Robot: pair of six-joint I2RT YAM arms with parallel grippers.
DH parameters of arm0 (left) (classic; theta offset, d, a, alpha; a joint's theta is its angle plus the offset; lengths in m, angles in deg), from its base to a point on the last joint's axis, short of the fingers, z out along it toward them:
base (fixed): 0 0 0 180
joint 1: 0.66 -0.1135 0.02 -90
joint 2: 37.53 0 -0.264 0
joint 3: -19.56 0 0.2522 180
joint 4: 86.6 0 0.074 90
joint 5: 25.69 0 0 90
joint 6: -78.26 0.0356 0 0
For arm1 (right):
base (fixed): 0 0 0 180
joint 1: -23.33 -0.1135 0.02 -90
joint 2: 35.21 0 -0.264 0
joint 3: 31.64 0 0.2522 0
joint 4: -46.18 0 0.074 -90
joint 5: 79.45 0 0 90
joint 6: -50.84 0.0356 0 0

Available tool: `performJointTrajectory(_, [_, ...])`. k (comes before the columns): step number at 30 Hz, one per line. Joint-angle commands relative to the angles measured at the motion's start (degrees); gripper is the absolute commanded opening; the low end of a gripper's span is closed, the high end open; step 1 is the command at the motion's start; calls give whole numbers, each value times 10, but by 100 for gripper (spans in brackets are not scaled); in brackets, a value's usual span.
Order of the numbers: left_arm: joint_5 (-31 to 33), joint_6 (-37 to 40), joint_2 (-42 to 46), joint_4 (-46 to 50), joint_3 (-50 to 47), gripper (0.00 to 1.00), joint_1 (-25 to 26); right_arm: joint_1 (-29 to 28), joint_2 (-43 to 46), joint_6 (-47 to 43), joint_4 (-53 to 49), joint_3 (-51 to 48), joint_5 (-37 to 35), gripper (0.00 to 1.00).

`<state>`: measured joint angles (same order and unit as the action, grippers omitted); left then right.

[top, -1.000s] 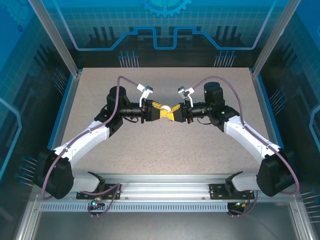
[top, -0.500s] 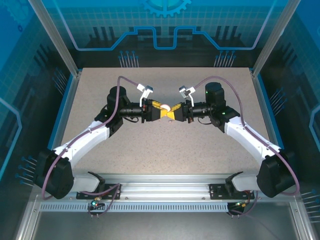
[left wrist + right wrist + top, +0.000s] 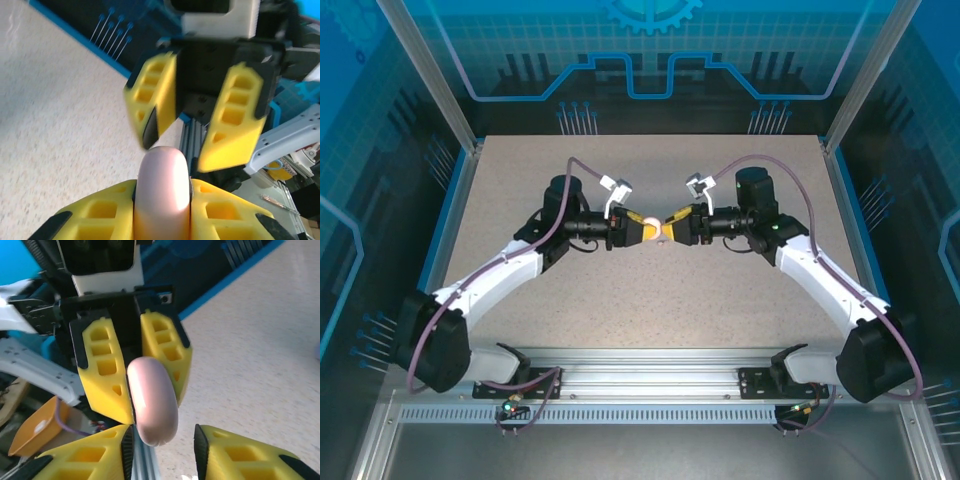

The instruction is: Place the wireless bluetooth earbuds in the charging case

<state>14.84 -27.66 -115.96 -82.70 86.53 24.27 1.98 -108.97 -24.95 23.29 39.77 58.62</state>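
Yellow ribbed pads of the left gripper (image 3: 162, 192) are clamped flat on both faces of the pale pink, smooth, rounded plastic charging case (image 3: 161, 170). You will find the case held edge-on in the air above the middle of the speckled beige table top (image 3: 720, 290), with its free end pointing right. Just right of it, the yellow-fingered right gripper (image 3: 162, 437) faces the left one with its jaws parted. In the right wrist view the case's free end sits level with the gap between them, touching neither pad as far as you can tell.

Treat the step in hand as mid-air handling of the case between the two arms, probably a regrasp or a lid opening ahead of insertion. The next move calls for you to finish opening the right jaws and back them away squarely, because the curved shell is likely to slip.

The case reads as a glossy pebble with a soft highlight. No seam or hinge is legible, so you cannot tell whether it is shut or whether earbuds sit inside.
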Motion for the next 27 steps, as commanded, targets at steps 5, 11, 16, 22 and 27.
performJointTrajectory(5, [61,-54,-81,32,-26,15,6,24,-32,-16,-117,-11,-159,42])
performJointTrajectory(11, [65,-79,-175,103,-8,16,21,21,-77,19,-108,-37,-183,41])
performJointTrajectory(16, [78,-90,-237,109,-4,17,40,15,-118,44,-98,-55,-205,41])
performJointTrajectory(22, [80,-84,-301,140,23,17,55,11,-155,57,-80,-69,-205,41])
performJointTrajectory(27, [93,-72,-326,175,45,21,56,5,-173,58,-71,-69,-198,41])
